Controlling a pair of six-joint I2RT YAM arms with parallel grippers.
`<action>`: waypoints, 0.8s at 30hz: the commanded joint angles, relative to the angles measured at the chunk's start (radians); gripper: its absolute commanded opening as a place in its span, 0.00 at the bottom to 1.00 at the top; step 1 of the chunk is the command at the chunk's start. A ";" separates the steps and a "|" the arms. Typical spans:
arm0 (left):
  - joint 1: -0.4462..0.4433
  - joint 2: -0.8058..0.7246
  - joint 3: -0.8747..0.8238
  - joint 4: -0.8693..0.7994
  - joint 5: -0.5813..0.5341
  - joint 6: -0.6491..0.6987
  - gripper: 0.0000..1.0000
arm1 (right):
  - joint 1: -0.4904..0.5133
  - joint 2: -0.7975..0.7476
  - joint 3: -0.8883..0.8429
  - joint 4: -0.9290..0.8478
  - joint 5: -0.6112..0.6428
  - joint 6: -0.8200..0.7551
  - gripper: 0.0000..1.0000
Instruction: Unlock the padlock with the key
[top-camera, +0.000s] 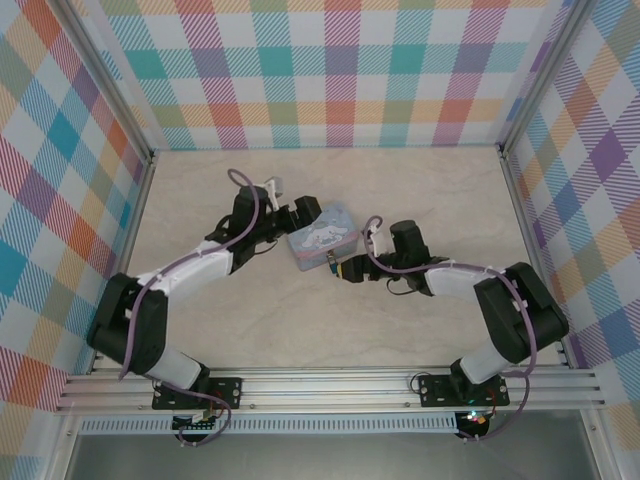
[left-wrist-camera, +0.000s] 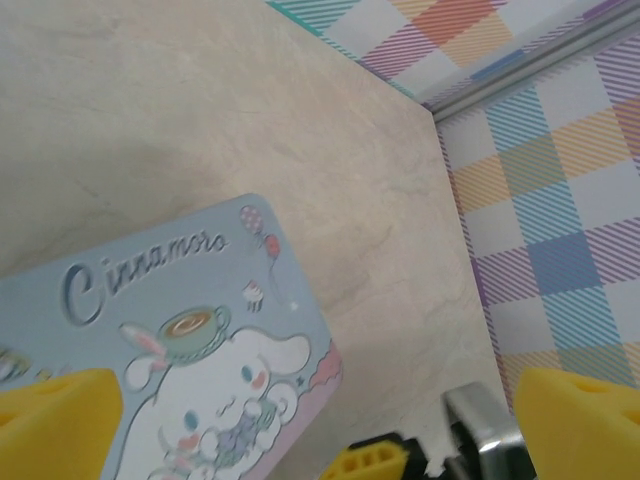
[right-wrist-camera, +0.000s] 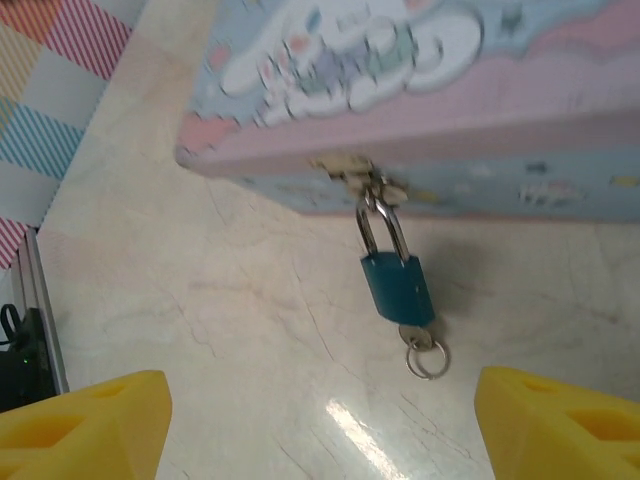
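Observation:
The padlock (right-wrist-camera: 398, 285) has a teal body and a silvery shackle, and hangs from the hasp of the pale blue cartoon tin (right-wrist-camera: 420, 120). It lies on the table in front of the tin. The key (right-wrist-camera: 418, 337) sits in the bottom of the padlock, with a small ring on it. My right gripper (right-wrist-camera: 320, 440) is open just short of the padlock, its yellow fingers (right-wrist-camera: 85, 425) wide apart and touching nothing. From above, the padlock (top-camera: 331, 264) lies between the tin (top-camera: 322, 235) and my right gripper (top-camera: 346, 270). My left gripper (top-camera: 298, 213) is open at the tin's far left side, over the lid (left-wrist-camera: 180, 350).
The tin stands mid-table on the pale marble top (top-camera: 420, 190). Plaid walls (top-camera: 340, 70) close in the back and both sides. A metal rail (top-camera: 330, 385) runs along the near edge. Part of the right arm's yellow fingertip (left-wrist-camera: 370, 462) pokes into the left wrist view.

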 joint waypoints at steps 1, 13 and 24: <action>0.010 0.080 0.077 0.003 0.078 0.031 1.00 | 0.012 0.041 -0.012 0.157 0.029 0.023 0.76; 0.011 0.236 0.173 0.008 0.103 0.024 1.00 | 0.037 0.174 0.038 0.227 0.045 -0.017 0.63; 0.011 0.280 0.160 0.037 0.109 -0.026 1.00 | 0.050 0.270 0.035 0.283 0.059 -0.052 0.54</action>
